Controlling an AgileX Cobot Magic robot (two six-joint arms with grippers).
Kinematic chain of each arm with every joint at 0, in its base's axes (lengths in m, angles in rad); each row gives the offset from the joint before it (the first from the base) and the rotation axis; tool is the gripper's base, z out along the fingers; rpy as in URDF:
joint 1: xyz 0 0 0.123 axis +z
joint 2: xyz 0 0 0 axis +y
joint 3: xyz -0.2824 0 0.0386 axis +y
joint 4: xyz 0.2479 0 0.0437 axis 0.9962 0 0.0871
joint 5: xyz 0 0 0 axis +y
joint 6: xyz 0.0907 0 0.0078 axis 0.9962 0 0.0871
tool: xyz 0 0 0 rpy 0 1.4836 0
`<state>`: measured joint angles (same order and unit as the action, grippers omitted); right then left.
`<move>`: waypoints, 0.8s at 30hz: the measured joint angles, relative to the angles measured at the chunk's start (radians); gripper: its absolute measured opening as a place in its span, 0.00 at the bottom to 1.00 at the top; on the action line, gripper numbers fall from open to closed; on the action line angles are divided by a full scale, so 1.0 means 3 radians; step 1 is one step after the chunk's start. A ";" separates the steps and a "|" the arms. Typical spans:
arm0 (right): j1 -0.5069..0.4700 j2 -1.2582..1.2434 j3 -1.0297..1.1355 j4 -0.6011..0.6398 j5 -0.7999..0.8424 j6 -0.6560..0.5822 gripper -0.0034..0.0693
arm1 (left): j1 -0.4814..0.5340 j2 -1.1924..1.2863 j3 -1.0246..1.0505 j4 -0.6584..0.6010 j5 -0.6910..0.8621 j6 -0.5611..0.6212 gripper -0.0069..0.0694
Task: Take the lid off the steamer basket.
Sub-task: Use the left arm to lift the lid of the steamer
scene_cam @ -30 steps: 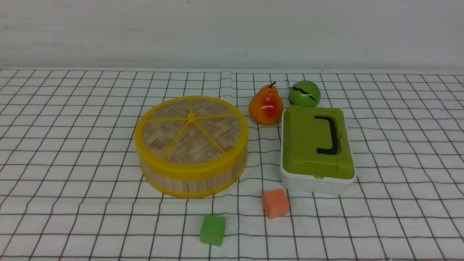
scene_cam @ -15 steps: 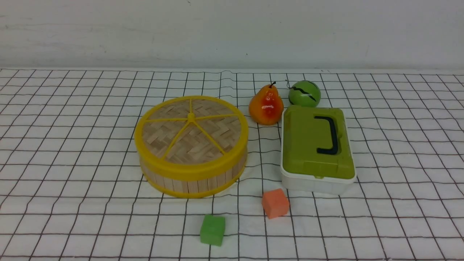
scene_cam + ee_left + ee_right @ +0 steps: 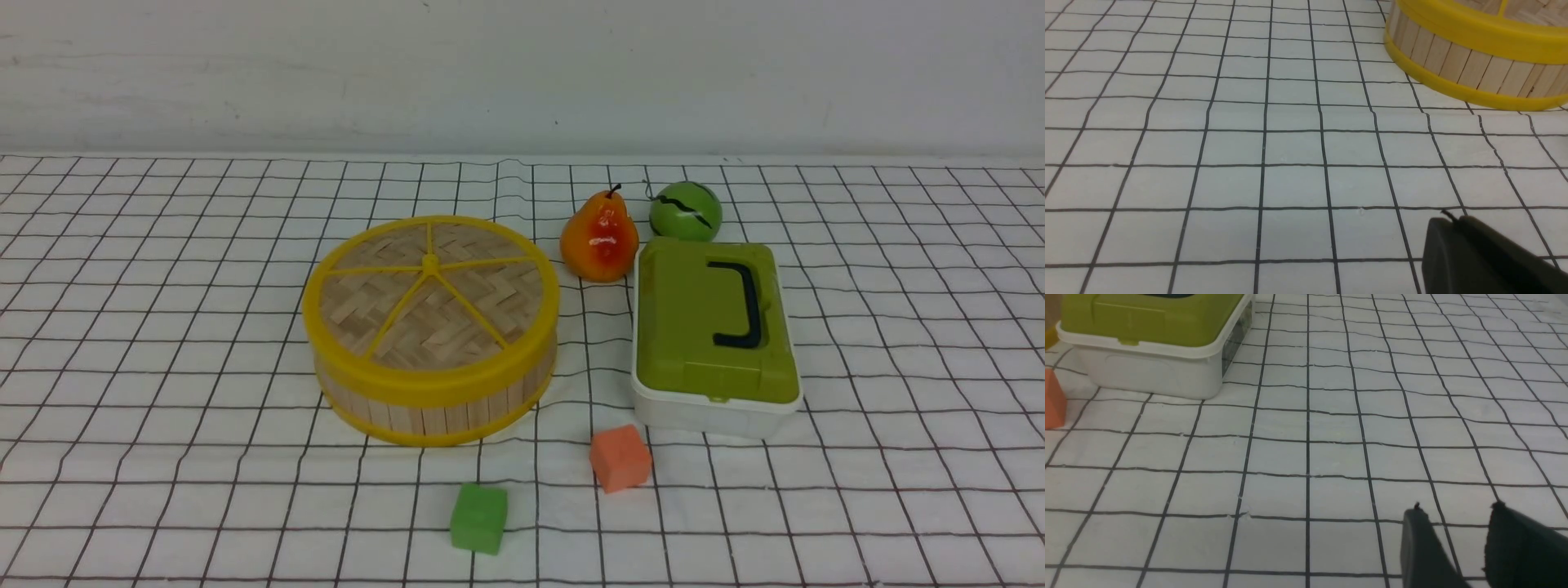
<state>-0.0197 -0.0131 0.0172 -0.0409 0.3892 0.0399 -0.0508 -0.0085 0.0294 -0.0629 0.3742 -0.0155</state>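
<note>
- Currently, the left gripper is held closed, with nothing gripped; the right gripper is held spread and unloaded.
- Ahead of the left gripper and well apart from it, the steamer basket is seen, topped by the lid.
- Beyond the right gripper, the white box is seen under its green lid, with the orange block nearer the robot.
- On the robot's side of the basket, the green block is placed, apart from it.
- Farther out than the blocks, the pear is set between basket and box, with the green striped ball behind the box.
- Between the left gripper and the basket, a bare stretch of gridded table is left; the table's far edge is met by the wall.
- The lid is laid flat, woven face up; being round, no long axis is given, though one spoke is pointed away from the robot, toward the wall.
</note>
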 joint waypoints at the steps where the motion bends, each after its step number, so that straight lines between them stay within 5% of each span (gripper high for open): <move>1: 0.0000 0.0000 0.0000 0.0000 0.0000 0.0000 0.38 | 0.0000 0.0000 0.0000 0.0003 0.0000 0.0000 0.09; 24: 0.0000 0.0000 0.0000 0.0000 0.0000 0.0000 0.38 | 0.0000 0.0000 0.0000 -0.0055 0.0000 0.0000 0.11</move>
<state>-0.0197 -0.0131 0.0172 -0.0409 0.3892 0.0399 -0.0508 -0.0085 0.0294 -0.0793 0.3742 -0.0155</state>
